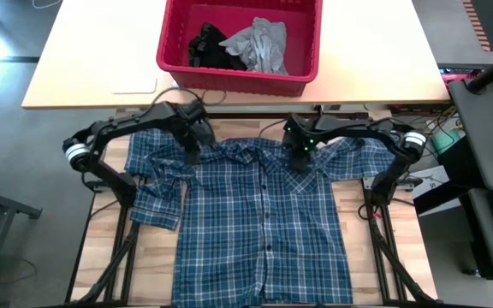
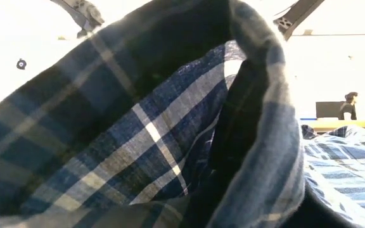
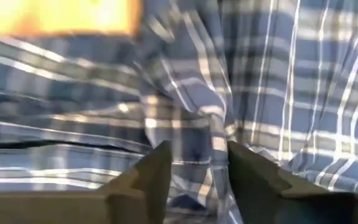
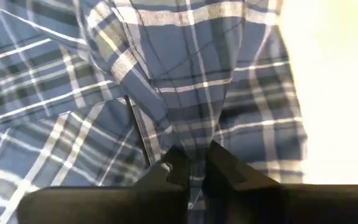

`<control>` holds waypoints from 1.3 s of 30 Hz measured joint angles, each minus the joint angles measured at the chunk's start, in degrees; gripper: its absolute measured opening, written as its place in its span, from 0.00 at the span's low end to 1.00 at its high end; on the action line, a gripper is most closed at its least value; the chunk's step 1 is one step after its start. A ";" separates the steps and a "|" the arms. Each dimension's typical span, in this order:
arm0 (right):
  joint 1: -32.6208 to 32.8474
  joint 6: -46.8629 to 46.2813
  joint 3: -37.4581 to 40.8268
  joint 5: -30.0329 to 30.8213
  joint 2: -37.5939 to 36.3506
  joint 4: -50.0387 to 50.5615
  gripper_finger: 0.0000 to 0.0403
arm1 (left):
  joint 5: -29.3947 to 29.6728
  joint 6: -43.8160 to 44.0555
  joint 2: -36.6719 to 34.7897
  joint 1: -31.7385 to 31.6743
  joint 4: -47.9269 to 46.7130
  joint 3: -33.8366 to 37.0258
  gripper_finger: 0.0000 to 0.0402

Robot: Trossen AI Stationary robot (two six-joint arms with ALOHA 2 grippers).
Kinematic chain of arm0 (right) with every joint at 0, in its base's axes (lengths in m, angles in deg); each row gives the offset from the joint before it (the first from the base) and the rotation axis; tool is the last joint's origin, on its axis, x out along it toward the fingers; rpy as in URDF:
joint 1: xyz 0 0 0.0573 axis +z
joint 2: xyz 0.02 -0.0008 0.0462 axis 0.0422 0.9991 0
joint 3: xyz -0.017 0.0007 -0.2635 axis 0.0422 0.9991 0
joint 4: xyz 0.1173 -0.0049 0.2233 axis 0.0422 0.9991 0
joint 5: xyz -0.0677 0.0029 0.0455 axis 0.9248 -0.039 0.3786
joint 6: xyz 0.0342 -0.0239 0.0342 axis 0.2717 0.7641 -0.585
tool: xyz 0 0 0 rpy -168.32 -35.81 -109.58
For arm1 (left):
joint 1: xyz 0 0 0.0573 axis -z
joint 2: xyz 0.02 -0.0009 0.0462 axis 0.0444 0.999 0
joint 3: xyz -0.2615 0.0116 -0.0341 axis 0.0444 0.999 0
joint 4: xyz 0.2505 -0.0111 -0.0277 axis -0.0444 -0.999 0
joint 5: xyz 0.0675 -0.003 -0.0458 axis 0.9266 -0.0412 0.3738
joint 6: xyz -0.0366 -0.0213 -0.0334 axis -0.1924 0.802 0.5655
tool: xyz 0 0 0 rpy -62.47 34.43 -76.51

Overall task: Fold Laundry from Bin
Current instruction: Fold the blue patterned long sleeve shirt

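We have the blue-and-white plaid button shirt (image 1: 264, 231) spread front-up on the wooden table (image 1: 353, 197), collar toward the far edge and hem toward the near edge, so its long axis runs straight away from us down the button placket. Both grippers sit on the shoulder line at the far end. The right gripper (image 1: 302, 152) is just right of the collar, and in its wrist view we see its fingers pressed together on a pinched ridge of plaid cloth. The left gripper (image 1: 193, 141) is at the left shoulder; its wrist view shows the fingers (image 3: 157, 174) standing apart with a fold of shirt between them, not clamped.

We judge that any next pull or fold turns on this line: the garment's body lies wholly on the near side of both grippers, each arm nearest its own shoulder. The left sleeve (image 1: 157, 201) is bunched and doubled under, which could drag.

Beyond the shirt, well apart on the pale far table, stands the red rectangular plastic tub (image 1: 311, 51), holding a light grey T-shirt (image 1: 264, 47) and a small black garment (image 1: 212, 47). Nothing stands between the grippers and the shirt.
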 joint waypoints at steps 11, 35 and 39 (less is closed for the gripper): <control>-0.93 -0.14 -0.52 3.73 -3.51 3.59 0.02 | -4.45 -3.44 0.51 -0.43 16.17 1.06 0.57; -10.80 -3.35 -0.29 -2.45 -6.87 5.56 0.02 | -1.33 -6.28 4.01 1.10 19.01 7.18 0.45; -10.80 -2.98 -0.29 -2.44 -6.89 5.56 0.02 | -1.18 -3.52 4.85 1.31 18.10 7.23 0.30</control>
